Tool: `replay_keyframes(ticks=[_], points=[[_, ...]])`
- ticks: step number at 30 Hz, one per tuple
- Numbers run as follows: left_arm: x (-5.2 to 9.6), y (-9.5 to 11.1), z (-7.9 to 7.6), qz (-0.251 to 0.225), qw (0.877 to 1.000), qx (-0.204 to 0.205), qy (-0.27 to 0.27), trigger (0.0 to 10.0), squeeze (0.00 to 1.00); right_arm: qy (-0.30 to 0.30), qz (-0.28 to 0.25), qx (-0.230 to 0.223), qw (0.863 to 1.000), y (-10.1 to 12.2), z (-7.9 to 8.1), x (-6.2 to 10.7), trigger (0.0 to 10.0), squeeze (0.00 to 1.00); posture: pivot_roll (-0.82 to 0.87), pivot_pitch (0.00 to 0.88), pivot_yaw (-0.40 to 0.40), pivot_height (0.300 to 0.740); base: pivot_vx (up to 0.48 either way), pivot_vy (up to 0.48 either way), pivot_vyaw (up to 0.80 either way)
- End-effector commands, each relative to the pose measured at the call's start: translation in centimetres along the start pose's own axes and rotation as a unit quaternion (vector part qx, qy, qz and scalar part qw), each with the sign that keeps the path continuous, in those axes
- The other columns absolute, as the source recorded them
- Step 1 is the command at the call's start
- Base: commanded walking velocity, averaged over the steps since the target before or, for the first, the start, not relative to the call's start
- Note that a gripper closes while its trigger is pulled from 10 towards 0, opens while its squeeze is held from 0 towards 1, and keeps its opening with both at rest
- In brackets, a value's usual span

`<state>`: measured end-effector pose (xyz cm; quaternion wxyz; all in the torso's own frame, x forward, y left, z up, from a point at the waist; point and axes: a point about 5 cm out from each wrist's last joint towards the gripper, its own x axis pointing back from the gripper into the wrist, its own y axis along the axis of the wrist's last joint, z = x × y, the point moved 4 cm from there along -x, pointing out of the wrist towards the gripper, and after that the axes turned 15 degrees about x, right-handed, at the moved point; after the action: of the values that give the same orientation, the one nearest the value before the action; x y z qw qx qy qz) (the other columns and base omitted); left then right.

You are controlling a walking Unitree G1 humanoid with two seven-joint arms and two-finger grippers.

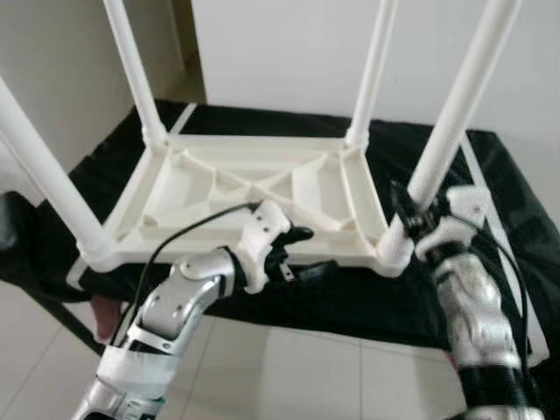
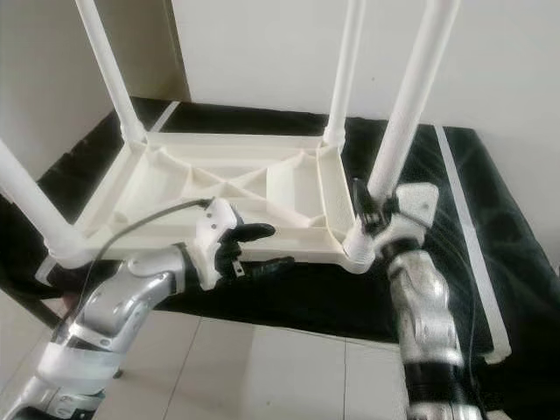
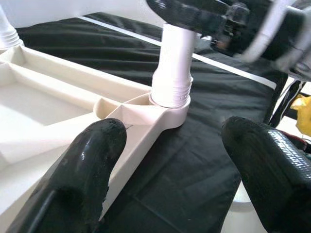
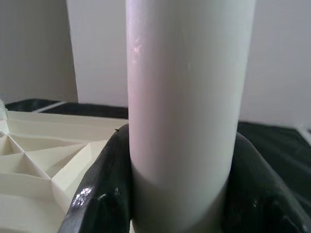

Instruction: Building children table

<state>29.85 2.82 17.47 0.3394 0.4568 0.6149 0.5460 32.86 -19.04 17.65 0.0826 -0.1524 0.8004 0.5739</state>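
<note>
The upturned white plastic children's table is lying centre-frame on a black-covered tabletop, its leg tops running out of frame. At lower left, the left gripper is hovering with fingers spread beside the table's near edge. At right, the right gripper is pinching the near-right white tubular leg.

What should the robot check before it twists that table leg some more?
1. Right gripper clamped around the near right leg: ok.
2. Leg seated in its corner socket: ok; whether fully screwed in, cannot tell.
3. Left gripper open by the tabletop's near edge, holding nothing: not ok if it should steady it.
4. All four legs upright: ok.
5. Upside-down tabletop flat on the black cloth: ok.
</note>
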Motion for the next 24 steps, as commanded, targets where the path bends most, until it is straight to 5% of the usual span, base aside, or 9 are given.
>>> replay_keyframes(ticks=[1,18,23,24], points=[[0.1,0.1,0.2,-0.004,1.0,0.0,0.022,10.0,0.0,0.022,0.073,0.0,0.997,-3.5,1.1,1.6,10.0,0.0,0.03,0.043,0.001,0.74,0.0,0.0,0.0],[-0.4,-0.4,0.0,-0.003,1.0,0.004,0.015,10.0,0.0,0.121,0.058,0.108,0.985,-3.1,2.9,1.2,10.0,0.0,0.01,0.022,0.0,0.74,0.0,0.0,0.0],[-0.5,-0.3,-0.1,-0.005,1.0,0.002,0.014,10.0,0.0,0.116,0.071,0.078,0.988,-3.3,2.6,0.9,10.0,0.0,0.01,0.015,-0.002,0.74,0.0,0.0,0.0],[-0.5,-0.3,-0.1,-0.006,1.0,0.001,0.014,10.0,0.0,0.102,0.086,0.042,0.99,-3.5,2.4,0.6,10.0,0.0,0.01,0.009,-0.003,0.74,0.0,0.0,0.0]])
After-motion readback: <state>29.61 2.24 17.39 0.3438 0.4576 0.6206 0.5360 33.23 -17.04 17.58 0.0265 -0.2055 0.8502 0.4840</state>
